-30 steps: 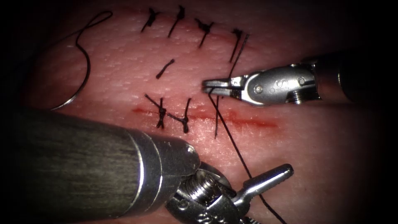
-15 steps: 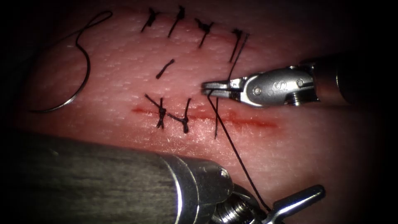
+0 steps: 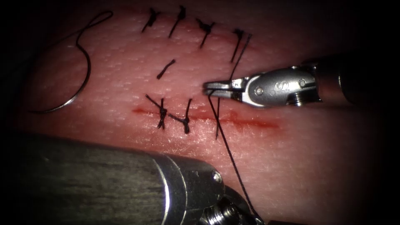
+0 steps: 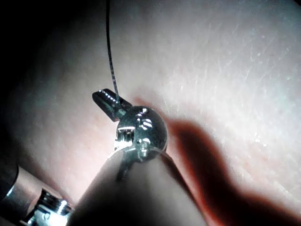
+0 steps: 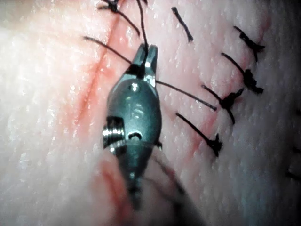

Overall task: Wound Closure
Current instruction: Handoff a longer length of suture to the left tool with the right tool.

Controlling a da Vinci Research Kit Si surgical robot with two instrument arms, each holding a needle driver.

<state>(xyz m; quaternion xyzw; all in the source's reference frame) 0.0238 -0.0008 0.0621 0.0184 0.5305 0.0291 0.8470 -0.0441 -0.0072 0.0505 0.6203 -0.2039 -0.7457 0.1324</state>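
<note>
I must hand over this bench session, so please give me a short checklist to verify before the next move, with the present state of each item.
1. Right tool shut on the thread, above the cut: ok.
2. Left tool shut on the same thread in its wrist view: ok.
3. Thread runs straight between both tools, across the cut: ok.
4. Needle lies free on the tissue at far left, held by no tool, not in the tissue: ok.
5. Two knotted stitches sit on the cut's left part: ok.
6. Right part of the cut is closed: not ok, red fluid shows.
</note>
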